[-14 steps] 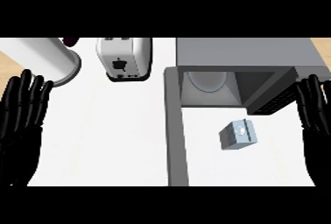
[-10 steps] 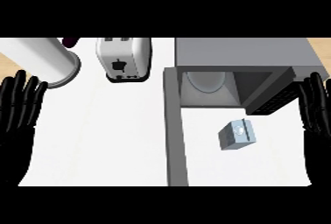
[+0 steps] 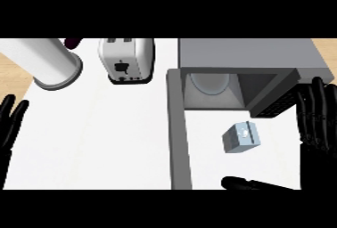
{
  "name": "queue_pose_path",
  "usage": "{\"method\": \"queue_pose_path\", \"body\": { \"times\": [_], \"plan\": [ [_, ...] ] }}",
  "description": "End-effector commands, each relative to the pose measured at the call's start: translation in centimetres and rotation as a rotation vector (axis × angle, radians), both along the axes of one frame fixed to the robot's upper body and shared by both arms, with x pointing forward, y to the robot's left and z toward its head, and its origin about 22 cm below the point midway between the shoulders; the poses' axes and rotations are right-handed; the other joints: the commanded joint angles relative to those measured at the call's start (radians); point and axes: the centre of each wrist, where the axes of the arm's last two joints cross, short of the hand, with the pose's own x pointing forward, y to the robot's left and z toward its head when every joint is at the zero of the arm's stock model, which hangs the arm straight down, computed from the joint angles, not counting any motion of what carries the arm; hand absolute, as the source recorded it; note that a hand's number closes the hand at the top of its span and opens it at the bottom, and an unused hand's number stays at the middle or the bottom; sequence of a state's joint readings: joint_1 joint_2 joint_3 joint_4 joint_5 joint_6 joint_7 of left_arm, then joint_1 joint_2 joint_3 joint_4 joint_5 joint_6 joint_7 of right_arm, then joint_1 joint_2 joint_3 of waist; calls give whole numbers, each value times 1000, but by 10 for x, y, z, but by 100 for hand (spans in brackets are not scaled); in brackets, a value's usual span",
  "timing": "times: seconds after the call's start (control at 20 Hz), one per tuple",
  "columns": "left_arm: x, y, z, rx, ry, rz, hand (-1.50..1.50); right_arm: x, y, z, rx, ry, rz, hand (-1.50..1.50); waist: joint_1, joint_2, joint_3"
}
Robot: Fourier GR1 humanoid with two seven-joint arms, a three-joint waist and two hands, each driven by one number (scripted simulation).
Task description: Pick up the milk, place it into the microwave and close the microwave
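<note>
The milk [image 3: 241,137] is a small grey-blue carton standing on the white counter [image 3: 99,142], just in front of the open microwave [image 3: 250,55] and right of its open door [image 3: 178,133]. A round plate [image 3: 211,83] shows inside the microwave's cavity. My right hand [image 3: 317,116] is at the right edge with straight fingers pointing up, to the right of the milk and apart from it. Its thumb [image 3: 253,183] reaches leftward below the carton. My left hand [image 3: 9,122] is open at the far left edge, fingers up, holding nothing.
A white toaster [image 3: 125,60] stands at the back, left of the microwave. A large white cylinder [image 3: 45,62] lies at the back left, with a dark purple object [image 3: 72,42] behind it. The microwave's dark control panel [image 3: 276,106] faces my right hand.
My left hand has slid down and left, partly out of view. My right hand has shifted slightly, and its thumb now shows below the milk. The milk has not moved.
</note>
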State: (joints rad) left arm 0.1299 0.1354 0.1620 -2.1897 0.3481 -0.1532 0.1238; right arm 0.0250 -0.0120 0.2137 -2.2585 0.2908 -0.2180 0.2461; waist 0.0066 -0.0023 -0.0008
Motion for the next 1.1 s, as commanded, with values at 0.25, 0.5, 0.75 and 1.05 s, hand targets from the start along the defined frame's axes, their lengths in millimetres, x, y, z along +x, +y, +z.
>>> {"method": "queue_pose_path", "body": {
  "times": [0.25,0.5,0.75,1.05],
  "plan": [
    [-64,22,15,-28,24,-22,-150,-3,10,-20,-6,71,-112,-150,5,-1,1],
    [-65,30,15,-31,4,-5,-150,9,0,-27,-18,97,-140,-150,0,1,1],
    [-90,31,25,-14,9,-5,-150,9,3,-71,-16,167,-224,-150,8,0,1],
    [-93,43,19,-24,17,-12,-150,21,-21,-129,-39,229,-310,-150,10,2,3]
  ]
}}
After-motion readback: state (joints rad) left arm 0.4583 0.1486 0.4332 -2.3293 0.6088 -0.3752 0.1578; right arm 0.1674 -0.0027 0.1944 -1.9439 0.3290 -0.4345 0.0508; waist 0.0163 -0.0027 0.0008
